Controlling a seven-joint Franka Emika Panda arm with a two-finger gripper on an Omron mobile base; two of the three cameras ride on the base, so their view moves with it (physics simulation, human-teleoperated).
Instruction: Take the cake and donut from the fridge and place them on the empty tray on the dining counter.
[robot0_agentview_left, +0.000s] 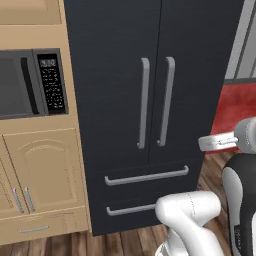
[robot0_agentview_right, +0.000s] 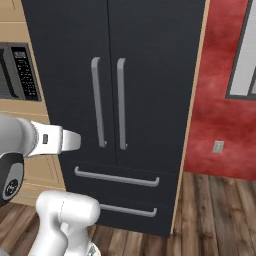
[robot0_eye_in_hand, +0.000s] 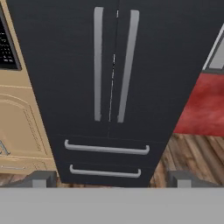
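The black fridge (robot0_agentview_left: 150, 100) filled the centre of both base views, both of its tall doors shut, the two long grey bar handles (robot0_agentview_left: 155, 102) standing side by side at the middle seam. Below them, two drawers (robot0_agentview_left: 145, 192) were shut too, each with a horizontal grey handle. The cake and donut could not be seen with the doors closed.

At the lower edge of the hand view the gripper (robot0_eye_in_hand: 112, 179) had its two dark fingertips (robot0_eye_in_hand: 39, 178) set far apart, as wide as they go, with nothing between them and nothing touched; the fridge stood well beyond them.

In the upper left of the left base view a microwave (robot0_agentview_left: 32, 82) sat in tan wooden cabinets (robot0_agentview_left: 45, 170). A red wall (robot0_agentview_right: 225, 115) showed at the right of the right base view, above a wooden plank floor (robot0_agentview_right: 215, 215).
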